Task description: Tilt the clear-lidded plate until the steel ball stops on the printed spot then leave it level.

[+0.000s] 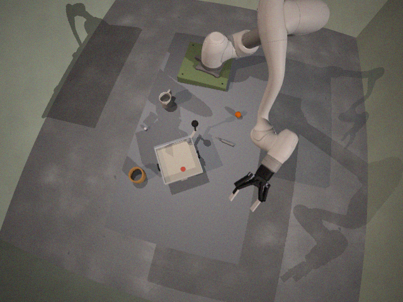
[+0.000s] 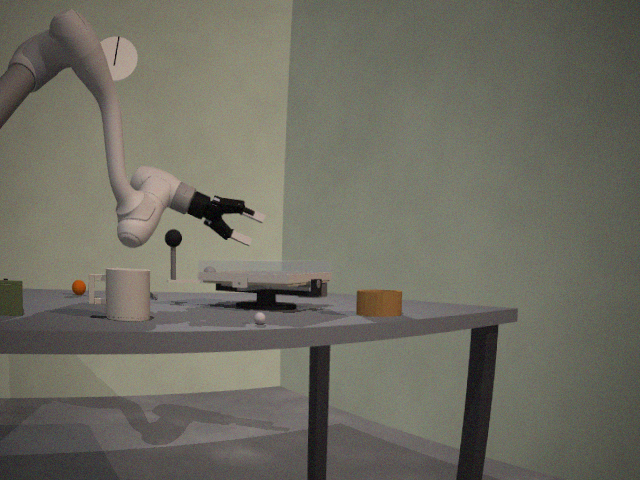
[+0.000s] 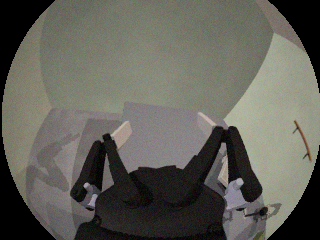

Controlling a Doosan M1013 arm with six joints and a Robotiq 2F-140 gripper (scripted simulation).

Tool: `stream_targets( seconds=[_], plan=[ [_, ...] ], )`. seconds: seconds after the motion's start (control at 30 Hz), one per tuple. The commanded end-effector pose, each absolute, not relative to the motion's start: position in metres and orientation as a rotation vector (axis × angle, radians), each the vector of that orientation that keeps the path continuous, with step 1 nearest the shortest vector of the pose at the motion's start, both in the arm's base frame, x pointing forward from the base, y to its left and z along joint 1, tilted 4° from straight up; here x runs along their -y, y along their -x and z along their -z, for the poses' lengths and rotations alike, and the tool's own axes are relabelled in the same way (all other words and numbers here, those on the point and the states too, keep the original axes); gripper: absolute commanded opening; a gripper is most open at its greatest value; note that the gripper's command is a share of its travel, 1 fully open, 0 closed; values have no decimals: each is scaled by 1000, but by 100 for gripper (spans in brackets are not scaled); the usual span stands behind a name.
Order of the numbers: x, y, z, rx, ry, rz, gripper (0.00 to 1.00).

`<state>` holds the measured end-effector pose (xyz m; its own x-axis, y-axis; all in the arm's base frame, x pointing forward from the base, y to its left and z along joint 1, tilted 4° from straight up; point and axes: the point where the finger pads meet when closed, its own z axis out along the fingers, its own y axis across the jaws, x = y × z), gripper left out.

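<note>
The square clear-lidded plate (image 1: 178,159) stands on a black pedestal on the table and looks close to level in the side view (image 2: 264,276). A red printed spot (image 1: 182,168) lies near its front edge. The steel ball (image 2: 209,269) rests at the plate's end nearest the lever, far from the spot. A lever with a black knob (image 1: 194,123) rises by that corner and also shows in the side view (image 2: 173,238). My gripper (image 1: 243,201) (image 2: 250,227) is open and empty. It hangs in the air to the right of the plate, well above it. The wrist view shows the spread fingers with nothing between them.
A white mug (image 1: 165,98), a small white ball (image 1: 145,128), an orange ball (image 1: 238,114), a grey pen-like tool (image 1: 225,141) and an orange ring (image 1: 136,174) lie around the plate, none touching it. The arm's green base (image 1: 203,66) is behind.
</note>
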<state>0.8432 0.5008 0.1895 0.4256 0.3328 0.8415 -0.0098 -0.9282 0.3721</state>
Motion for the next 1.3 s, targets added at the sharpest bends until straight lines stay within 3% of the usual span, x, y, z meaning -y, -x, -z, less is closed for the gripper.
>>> stream_targets(
  seconds=[0.0,0.63,1.03,1.1,1.13,1.27],
  plan=[
    [-501,-843,-190,-278,-2364,-1504,100],
    [-493,-843,-190,-256,-2371,-1494,100],
    [-285,-803,-177,545,-2520,-1107,100],
    [-285,-803,-177,545,-2520,-1107,100],
    [-243,-784,-173,697,-2527,-1023,100],
    [-196,-749,-165,1014,-2523,-837,100]
  ],
)
